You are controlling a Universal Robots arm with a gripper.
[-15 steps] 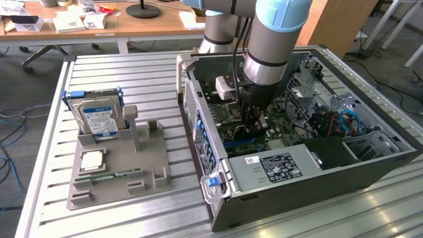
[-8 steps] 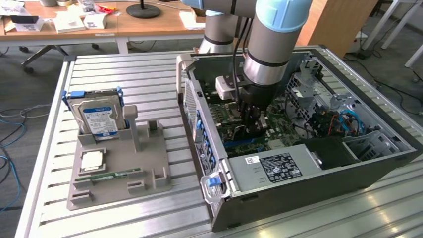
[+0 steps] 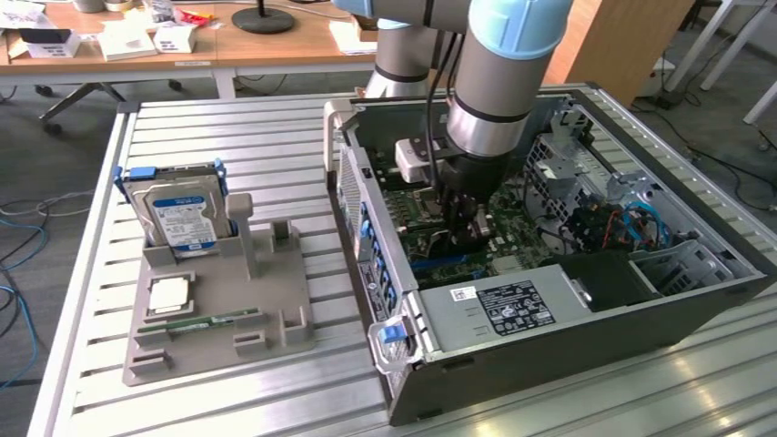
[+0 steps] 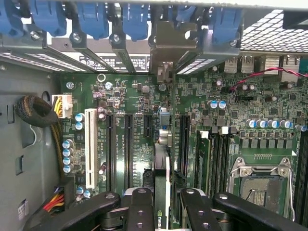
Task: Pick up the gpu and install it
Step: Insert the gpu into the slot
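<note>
My gripper reaches down inside the open computer case, over the green motherboard. In the wrist view its black fingers are shut on the gpu, which I see edge-on as a thin card standing upright between them. The card runs along a long black expansion slot. Its silver end bracket sits at the case's rear wall, among the blue slot latches. I cannot tell whether the card's lower edge is seated in the slot.
A power supply fills the case's near corner, with drive cages at the exterior view's right. Beside the case, a grey holder carries a hard drive, a processor chip and a memory stick. An empty processor socket lies near the card.
</note>
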